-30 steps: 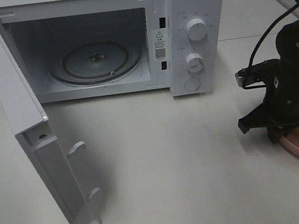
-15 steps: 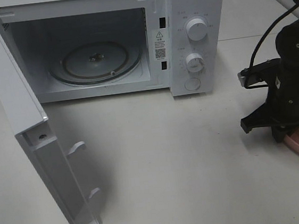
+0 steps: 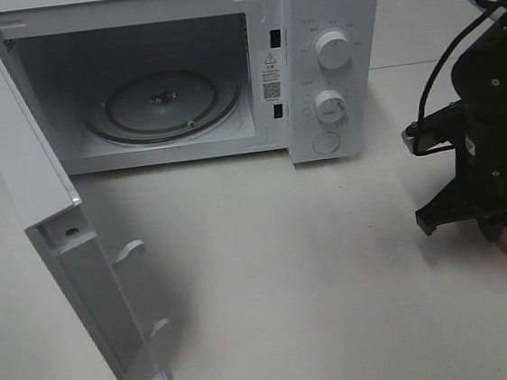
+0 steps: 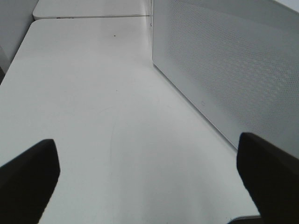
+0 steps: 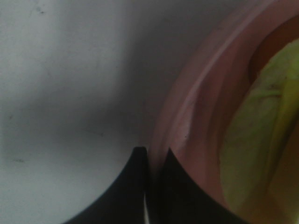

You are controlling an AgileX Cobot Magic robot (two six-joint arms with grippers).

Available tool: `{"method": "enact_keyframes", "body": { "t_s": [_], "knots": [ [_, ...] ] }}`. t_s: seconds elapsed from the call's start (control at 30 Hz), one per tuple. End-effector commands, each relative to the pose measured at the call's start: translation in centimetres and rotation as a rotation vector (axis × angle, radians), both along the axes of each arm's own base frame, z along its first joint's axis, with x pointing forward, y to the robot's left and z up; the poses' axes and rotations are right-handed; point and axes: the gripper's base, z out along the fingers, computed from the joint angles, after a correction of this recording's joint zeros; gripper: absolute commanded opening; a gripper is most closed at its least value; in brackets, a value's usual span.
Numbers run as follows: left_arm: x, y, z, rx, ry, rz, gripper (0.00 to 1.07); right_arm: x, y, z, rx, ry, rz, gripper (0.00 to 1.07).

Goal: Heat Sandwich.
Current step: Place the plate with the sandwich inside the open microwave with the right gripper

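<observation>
My right hand (image 5: 153, 155) is down at the edge of the pink plate (image 5: 187, 121), its two black fingers pinched almost together with the plate's rim running into the narrow slit between them, so I read it as clenched on that rim. One finger sits on the outer side of the rim over the white surface (image 3: 289, 268), the other on the plate's inner side. The sandwich (image 5: 254, 140) lies on the plate just beyond this hand's fingertips, close to them but not touched; I make out only its yellow-green filling and a brownish edge, blurred. In the high view the hand hides most of the plate. The microwave (image 3: 326, 19) stands well away from my right hand, its door (image 3: 24, 160) swung wide open and the glass turntable (image 3: 163, 104) bare inside. My left hand (image 4: 148, 172) is released, fingers spread wide and holding nothing, hanging above the surface with a white dotted panel just beside one finger.
</observation>
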Motion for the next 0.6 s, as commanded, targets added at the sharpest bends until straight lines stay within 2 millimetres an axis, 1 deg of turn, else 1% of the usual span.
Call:
{"method": "enact_keyframes", "body": {
  "t_s": [0.03,0.2,0.23,0.33,0.4,0.6],
  "knots": [
    [-0.4,0.0,0.0,-0.003,-0.028,-0.002,0.98,-0.7,0.6,1.3,-0.028,-0.001,0.011,0.0],
    [-0.4,0.0,0.0,-0.003,-0.028,-0.002,0.98,-1.0,0.8,2.1,-0.043,-0.007,0.026,0.0],
    [-0.4,0.0,0.0,-0.003,-0.028,-0.002,0.98,-1.4,1.1,2.6,-0.054,-0.005,0.036,0.0],
    [-0.4,0.0,0.0,-0.003,-0.028,-0.002,0.98,-2.0,1.6,3.4,-0.069,-0.002,0.058,0.0],
    [-0.4,0.0,0.0,-0.003,-0.028,-0.002,0.98,-2.2,1.8,3.5,-0.071,-0.002,0.065,0.0],
    [-0.4,0.0,0.0,-0.003,-0.028,-0.002,0.98,-3.9,2.3,4.3,-0.071,-0.008,0.103,0.0]
  ]
}}
